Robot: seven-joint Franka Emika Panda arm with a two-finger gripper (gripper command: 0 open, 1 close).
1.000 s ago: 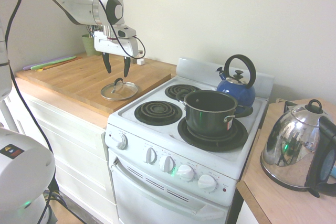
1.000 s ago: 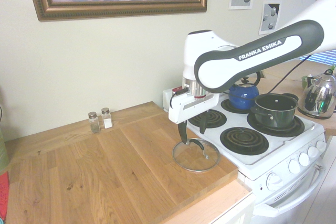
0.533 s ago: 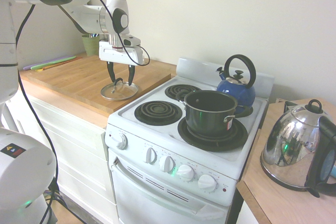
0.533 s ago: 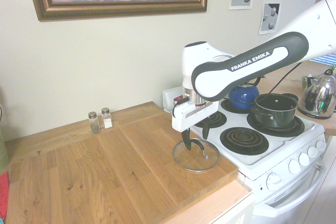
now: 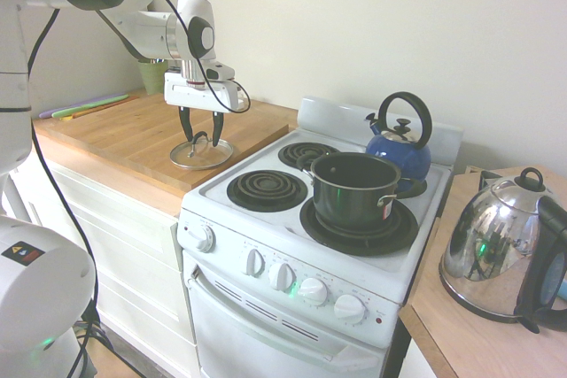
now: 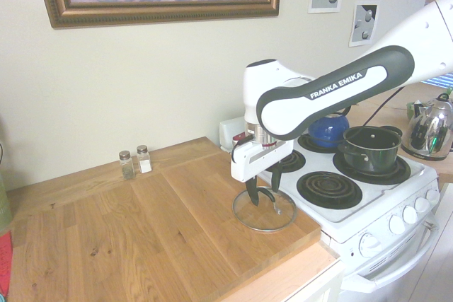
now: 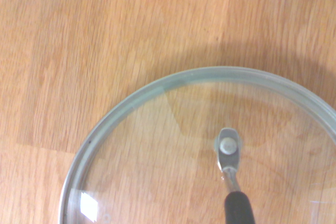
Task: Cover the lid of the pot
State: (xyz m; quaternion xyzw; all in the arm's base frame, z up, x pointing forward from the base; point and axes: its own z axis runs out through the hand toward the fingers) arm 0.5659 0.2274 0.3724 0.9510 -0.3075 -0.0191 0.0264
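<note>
The round glass lid [image 5: 202,155] lies flat on the wooden counter [image 5: 124,135] left of the stove, its dark loop handle [image 5: 200,139] pointing up. My gripper [image 5: 201,140] hangs straight above it, open, one finger on each side of the handle, tips just over the glass. The second exterior view shows the same: gripper [image 6: 263,194] low over the lid [image 6: 265,211]. The wrist view shows the lid's silver rim [image 7: 157,85] and handle [image 7: 231,182] from close by. The dark pot [image 5: 354,190] stands uncovered on the front right burner, also seen as the pot [image 6: 370,148].
A blue kettle [image 5: 400,143] sits on the back right burner behind the pot. A chrome electric kettle [image 5: 496,250] stands on the counter right of the stove. The front left burner [image 5: 267,190] lies between lid and pot. Salt and pepper shakers [image 6: 134,163] stand by the wall.
My gripper has come down and slightly towards the wall over the last second. Its open fingers now flank the lid's handle. The lid and pot have not moved.
</note>
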